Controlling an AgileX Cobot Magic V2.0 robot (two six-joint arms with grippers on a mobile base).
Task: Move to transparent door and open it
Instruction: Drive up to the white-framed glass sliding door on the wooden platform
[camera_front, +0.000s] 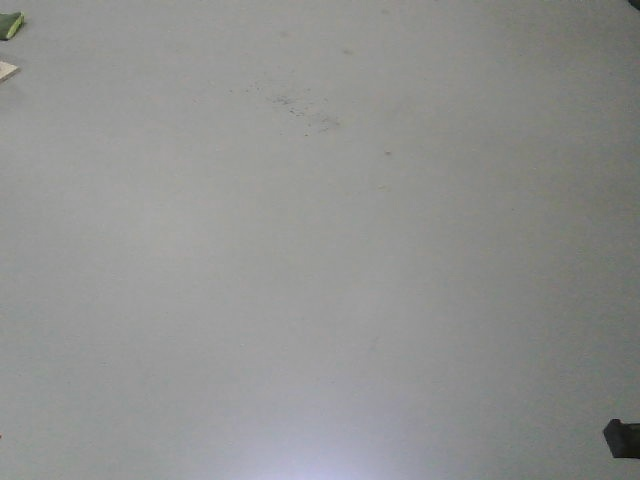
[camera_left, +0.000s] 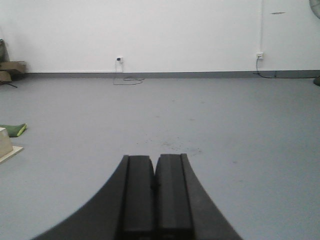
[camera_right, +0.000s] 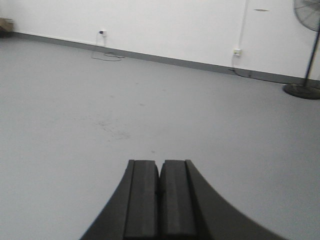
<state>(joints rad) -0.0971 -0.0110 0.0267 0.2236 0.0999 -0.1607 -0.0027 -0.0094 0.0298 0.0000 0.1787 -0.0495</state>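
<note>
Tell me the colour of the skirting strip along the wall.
The skirting strip is dark grey; it shows best in the left wrist view.

Ahead of my left end effector (camera_left: 155, 161) the floor (camera_left: 240, 130) runs back to the wall (camera_left: 175, 30). A scuffed patch (camera_left: 175, 146) lies just before me. A cable (camera_left: 127, 80) lies below the left wall socket (camera_left: 119, 59). A block (camera_left: 4, 141) sits on the floor far left, and a fan (camera_right: 302, 90) stands far right.
</note>
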